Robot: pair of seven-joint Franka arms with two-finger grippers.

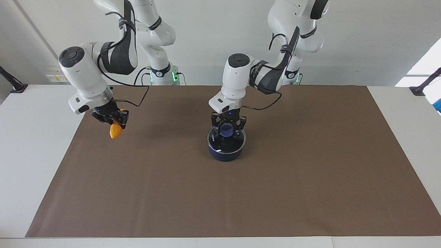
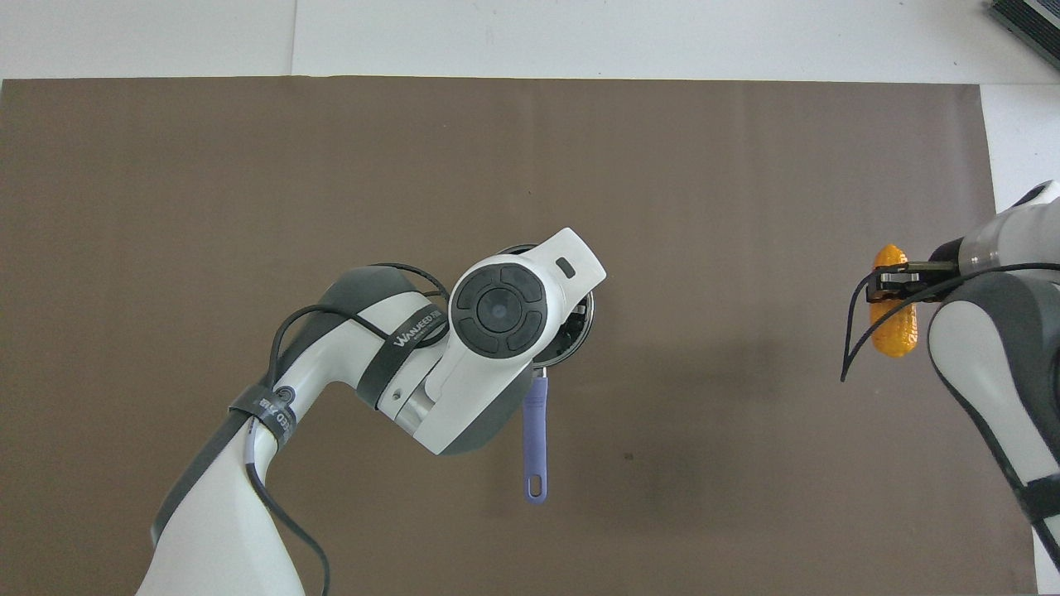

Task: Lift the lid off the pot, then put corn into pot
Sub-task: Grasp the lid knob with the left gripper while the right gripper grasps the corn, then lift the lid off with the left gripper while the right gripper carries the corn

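Note:
The dark blue pot (image 1: pixel 225 156) stands mid-mat with the glass lid (image 1: pixel 225 147) lying on it. My left gripper (image 1: pixel 227 130) reaches straight down onto the lid and is shut on its blue knob (image 1: pixel 226 131). In the overhead view the left wrist covers most of the pot, leaving a bit of rim (image 2: pixel 582 331) and the long blue handle (image 2: pixel 536 439), which points toward the robots. My right gripper (image 1: pixel 115 124) hangs high over the mat's edge at the right arm's end, shut on the yellow corn (image 1: pixel 115 131), which also shows from above (image 2: pixel 894 331).
A brown mat (image 1: pixel 310 172) covers most of the white table (image 1: pixel 34 155). Bare white strips run along both ends and along the edge farthest from the robots. A dark object (image 2: pixel 1027 21) lies at a table corner farthest from the robots, at the right arm's end.

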